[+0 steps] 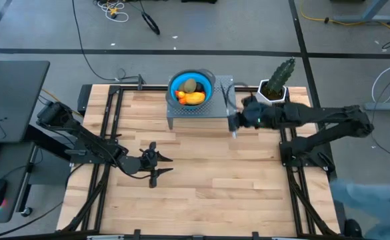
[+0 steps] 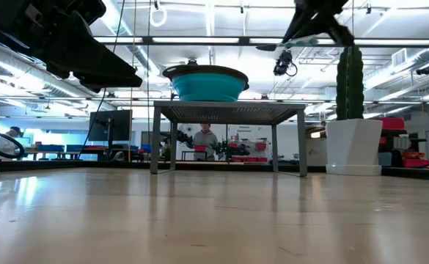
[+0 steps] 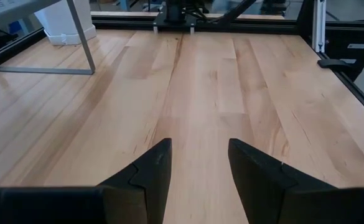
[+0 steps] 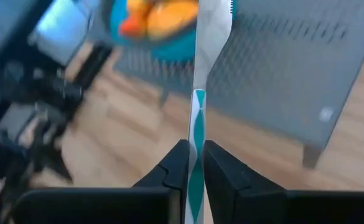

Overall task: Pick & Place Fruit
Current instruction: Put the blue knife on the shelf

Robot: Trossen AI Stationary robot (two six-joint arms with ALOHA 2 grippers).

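The fruit [image 1: 191, 93] lies in a blue bowl [image 1: 207, 89] that stands on a small grey metal stand [image 1: 216, 109] at the far side of the wooden table [image 1: 208, 180]. From above I can see a yellow-orange piece, an olive-brown piece and some small orange-red bits inside the bowl. In the low view only the bowl's side [image 2: 204, 83] shows on the stand's top [image 2: 229, 108]; the fruit is hidden there.

The right gripper [image 1: 233, 124] hangs just beside the right edge of the stand, above the table. Its two fingers [image 4: 222, 168] are pressed together on a slim white-and-teal knife [image 4: 198, 118], which reaches forward toward the bowl. In the right wrist view the knife crosses in front of the stand and the orange fruit [image 4: 160, 15].

The left gripper [image 1: 156, 163] is low over the near left part of the table, well apart from the bowl. Its fingers [image 3: 154, 171] stand apart and nothing is between them.

A green cactus in a white pot [image 1: 275, 83] stands to the right of the stand.
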